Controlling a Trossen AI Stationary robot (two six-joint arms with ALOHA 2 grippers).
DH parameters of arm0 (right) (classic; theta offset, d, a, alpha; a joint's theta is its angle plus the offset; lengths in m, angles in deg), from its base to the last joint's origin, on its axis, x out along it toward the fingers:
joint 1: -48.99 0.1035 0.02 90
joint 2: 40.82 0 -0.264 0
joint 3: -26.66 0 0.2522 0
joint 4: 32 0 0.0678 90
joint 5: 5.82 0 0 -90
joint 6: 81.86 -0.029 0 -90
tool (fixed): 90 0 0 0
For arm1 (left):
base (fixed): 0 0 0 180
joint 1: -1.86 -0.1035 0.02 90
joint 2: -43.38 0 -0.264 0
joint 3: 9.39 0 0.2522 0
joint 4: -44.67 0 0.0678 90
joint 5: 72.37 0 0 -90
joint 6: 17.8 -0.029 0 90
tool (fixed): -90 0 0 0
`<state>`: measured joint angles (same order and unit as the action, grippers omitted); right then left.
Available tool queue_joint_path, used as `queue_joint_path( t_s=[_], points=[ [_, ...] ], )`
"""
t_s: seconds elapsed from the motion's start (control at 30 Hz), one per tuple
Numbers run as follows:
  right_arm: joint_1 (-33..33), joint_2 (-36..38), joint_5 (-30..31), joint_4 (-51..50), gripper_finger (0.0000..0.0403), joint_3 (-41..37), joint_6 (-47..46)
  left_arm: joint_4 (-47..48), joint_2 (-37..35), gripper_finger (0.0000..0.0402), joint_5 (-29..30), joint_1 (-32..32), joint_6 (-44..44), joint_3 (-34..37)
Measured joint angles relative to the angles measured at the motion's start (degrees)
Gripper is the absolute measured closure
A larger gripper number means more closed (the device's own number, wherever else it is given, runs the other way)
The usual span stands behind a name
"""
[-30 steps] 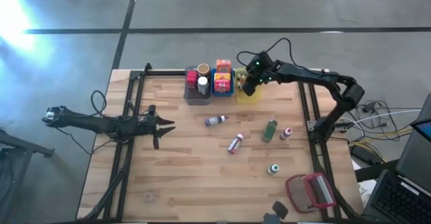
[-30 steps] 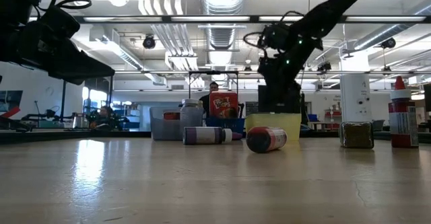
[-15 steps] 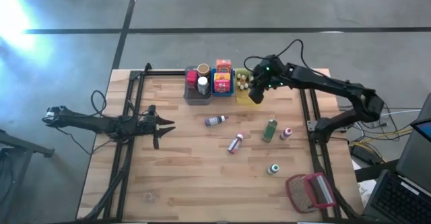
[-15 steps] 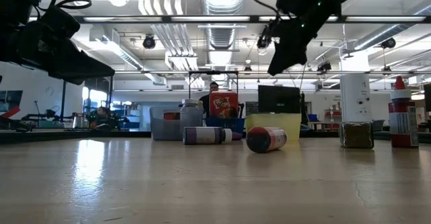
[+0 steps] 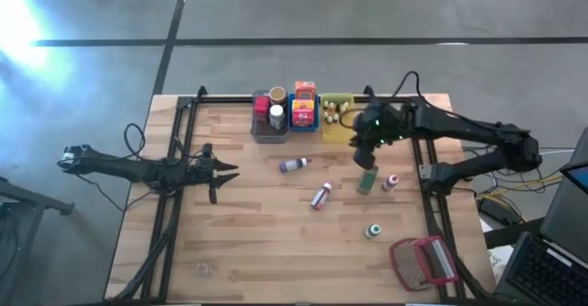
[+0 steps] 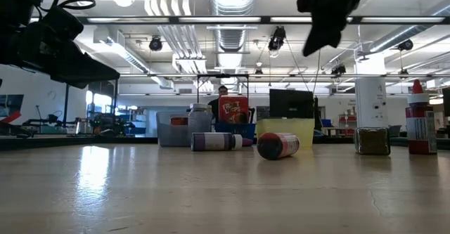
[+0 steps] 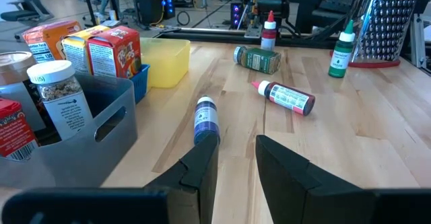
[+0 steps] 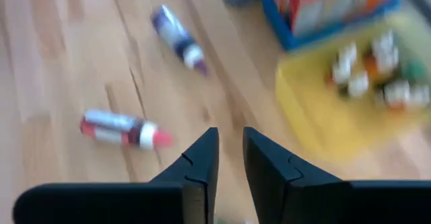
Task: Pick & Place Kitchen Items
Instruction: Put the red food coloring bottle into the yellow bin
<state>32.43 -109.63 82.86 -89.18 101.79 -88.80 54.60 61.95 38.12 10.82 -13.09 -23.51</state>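
Several kitchen items stand or lie on the wooden table: a purple bottle [image 5: 295, 164], a red bottle [image 5: 322, 196], a green jar [image 5: 368, 177], and two tiny bottles, one red-capped [image 5: 392, 182] and one green-capped [image 5: 373, 231]. Small bottles [image 8: 377, 69] sit in the yellow bin [image 5: 338, 113]. My right gripper [image 5: 366, 154] hangs high above the green jar; the narrow gap between its fingers [image 8: 229, 157] holds nothing. My left gripper [image 5: 220, 170] waits at the table's left, slightly open [image 7: 237, 157] and empty, pointing toward the purple bottle [image 7: 206, 120].
A grey bin [image 5: 269, 115] with jars and a blue bin [image 5: 304, 111] with orange and red boxes stand beside the yellow bin at the far edge. A red-framed mesh grater [image 5: 424, 260] lies at the near right corner. Bare wood spreads across the near left.
My right gripper has risen out of the yellow bin and swung toward the table's near and right side. It now hangs high over the green jar. Nothing on the table has moved.
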Motion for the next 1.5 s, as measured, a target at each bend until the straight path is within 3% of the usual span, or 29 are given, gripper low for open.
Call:
queue_joint_path(
  t_s=[0.3,0.63,0.87,1.5],
  points=[
    [9.9,5.5,13.0,-23.7,0.0327,0.0,-17.1,0.0,0.0,0.0293,0.0,0.0,0.0,0.0],
    [18.3,11.2,13.5,-36.7,0.0278,0.0,-35.3,0.0,0.0,0.0293,0.0,0.0,0.0,0.0],
    [21.9,11.7,13.4,-38.5,0.0265,-0.3,-40.6,0.0,0.0,0.0293,0.0,0.0,0.0,0.0],
    [22.2,10.4,7.2,-37.9,0.0278,-9.9,-42.7,0.0,0.0,0.0293,0.0,0.0,0.0,0.0]
  ],
)
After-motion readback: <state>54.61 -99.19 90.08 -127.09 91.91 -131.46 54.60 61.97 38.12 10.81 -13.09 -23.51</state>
